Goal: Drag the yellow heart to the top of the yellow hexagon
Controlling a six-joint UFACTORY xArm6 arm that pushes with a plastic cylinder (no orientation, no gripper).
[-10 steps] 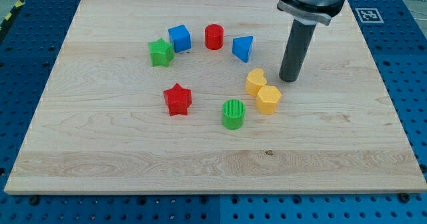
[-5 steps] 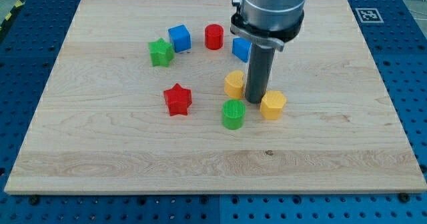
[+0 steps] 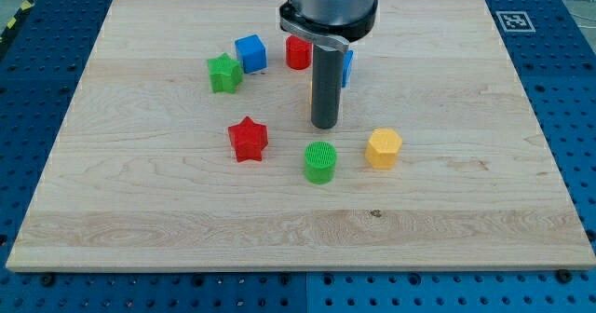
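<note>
Rod hides the yellow heart, well off from the yellow hexagon.

My tip [image 3: 324, 126] rests mid-board above the green ribbed cylinder [image 3: 320, 161]; only a yellow plastic heart sliver [image 3: 311, 91] shows at the rod's left edge. The yellow plastic hexagon [image 3: 384, 149] lies toward the board's right edge; no gripper, no containers.

Even, bright overhead light fills the view, with no harsh glare on the pale wooden surface [image 3: 186, 210]. Blocks cast only short, soft shadows at their bases. Focus is sharp across the frame; wood grain reads clearly. No motion blur shows, and the edges appear straight, undistorted.
</note>
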